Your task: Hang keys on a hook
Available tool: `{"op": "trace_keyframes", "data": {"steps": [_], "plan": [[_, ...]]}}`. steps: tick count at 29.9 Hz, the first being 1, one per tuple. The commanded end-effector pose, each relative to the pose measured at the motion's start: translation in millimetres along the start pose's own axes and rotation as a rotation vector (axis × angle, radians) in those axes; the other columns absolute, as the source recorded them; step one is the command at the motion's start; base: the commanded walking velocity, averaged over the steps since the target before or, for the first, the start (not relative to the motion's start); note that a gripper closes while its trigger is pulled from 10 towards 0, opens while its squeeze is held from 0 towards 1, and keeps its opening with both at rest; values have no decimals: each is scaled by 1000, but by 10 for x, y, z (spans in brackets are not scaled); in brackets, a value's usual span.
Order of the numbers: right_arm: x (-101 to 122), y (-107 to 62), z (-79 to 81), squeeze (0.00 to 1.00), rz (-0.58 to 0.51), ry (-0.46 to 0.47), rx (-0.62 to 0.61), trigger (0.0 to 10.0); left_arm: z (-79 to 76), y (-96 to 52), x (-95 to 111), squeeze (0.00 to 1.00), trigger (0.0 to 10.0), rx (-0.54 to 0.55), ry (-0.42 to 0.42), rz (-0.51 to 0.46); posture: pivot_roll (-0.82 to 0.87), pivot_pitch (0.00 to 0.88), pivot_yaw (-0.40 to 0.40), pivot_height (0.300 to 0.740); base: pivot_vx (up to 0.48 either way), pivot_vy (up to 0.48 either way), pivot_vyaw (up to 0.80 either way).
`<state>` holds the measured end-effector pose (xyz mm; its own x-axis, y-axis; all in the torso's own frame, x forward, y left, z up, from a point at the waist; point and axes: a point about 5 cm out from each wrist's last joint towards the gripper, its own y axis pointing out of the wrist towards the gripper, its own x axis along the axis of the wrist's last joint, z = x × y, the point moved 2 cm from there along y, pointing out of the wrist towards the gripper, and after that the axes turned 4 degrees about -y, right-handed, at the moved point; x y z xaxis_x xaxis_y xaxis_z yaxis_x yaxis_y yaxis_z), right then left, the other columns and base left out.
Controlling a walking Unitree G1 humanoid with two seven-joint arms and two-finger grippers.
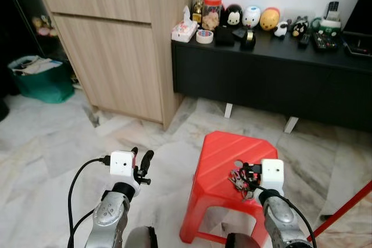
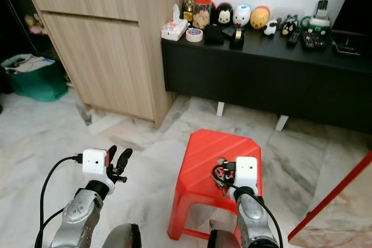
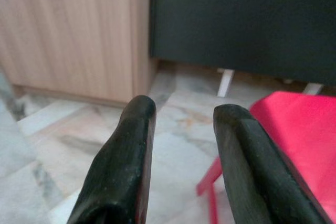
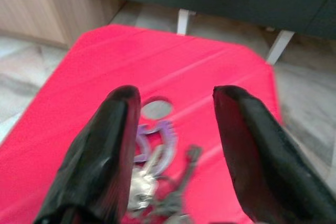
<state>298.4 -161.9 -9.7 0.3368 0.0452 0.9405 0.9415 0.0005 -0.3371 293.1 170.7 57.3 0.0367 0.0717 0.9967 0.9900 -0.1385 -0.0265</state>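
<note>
We are looking down at a red stool (image 1: 224, 161) on the marble floor (image 1: 52, 143), and the keys (image 4: 157, 177) are lying in a bunch on its seat. Our right gripper (image 4: 176, 124) is hovering just above them, its 2 fingers spread wide and grasping nothing. Our left gripper (image 3: 181, 145) is hanging over the floor beside the stool, fingers parted too. Beyond, a wooden cabinet (image 1: 116, 45) is standing beside a black surface (image 1: 273, 74) carrying small toys

Even indoor daylight, soft shadows, head views sharp, wrist views blurred
</note>
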Motion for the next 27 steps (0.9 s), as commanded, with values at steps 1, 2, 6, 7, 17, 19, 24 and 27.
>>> {"op": "trace_keyframes", "data": {"steps": [1, 2, 6, 7, 17, 19, 24, 27], "plan": [[-38, -2, -1, 0, 28, -19, -1, 10000, 3, -3, -5, 0, 10000, 5, -1, 8, 39, 8, -38, 596, 0, 0, 0], [-61, -6, -10, 0, 43, -31, -5, 10000, 1, -3, -6, 0, 10000, 5, -1, 8, 39, 8, -38, 596, 0, 0, 0], [-70, -9, -20, 0, 45, -23, -9, 10000, -1, -3, -7, 0, 10000, 5, -1, 9, 41, 9, -38, 596, 0, 0, 0], [-74, -11, -25, 0, 46, -21, -9, 10000, 0, -5, -9, 0, 10000, 4, -1, 11, 41, 9, -38, 596, 285, 0, 0], [-68, -5, -24, 0, 48, -19, -11, 10000, 3, -8, -7, 0, 10000, 3, 2, 9, 40, 11, -38, 596, 333, 0, 0], [-68, -5, -25, 0, 48, -19, -11, 10000, 1, -7, -7, 0, 10000, 3, 2, 8, 41, 8, -38, 596, 341, 0, 0], [-73, -4, -20, 0, 52, -22, -7, 10000, -2, -7, -8, 0, 10000, 2, 2, 8, 42, 6, -38, 596, 355, 0, 0], [-77, -5, -10, 0, 54, -22, -3, 10000, -2, -6, -6, 0, 10000, 2, 4, 7, 42, 6, -38, 596, 358, 0, 0]]}}
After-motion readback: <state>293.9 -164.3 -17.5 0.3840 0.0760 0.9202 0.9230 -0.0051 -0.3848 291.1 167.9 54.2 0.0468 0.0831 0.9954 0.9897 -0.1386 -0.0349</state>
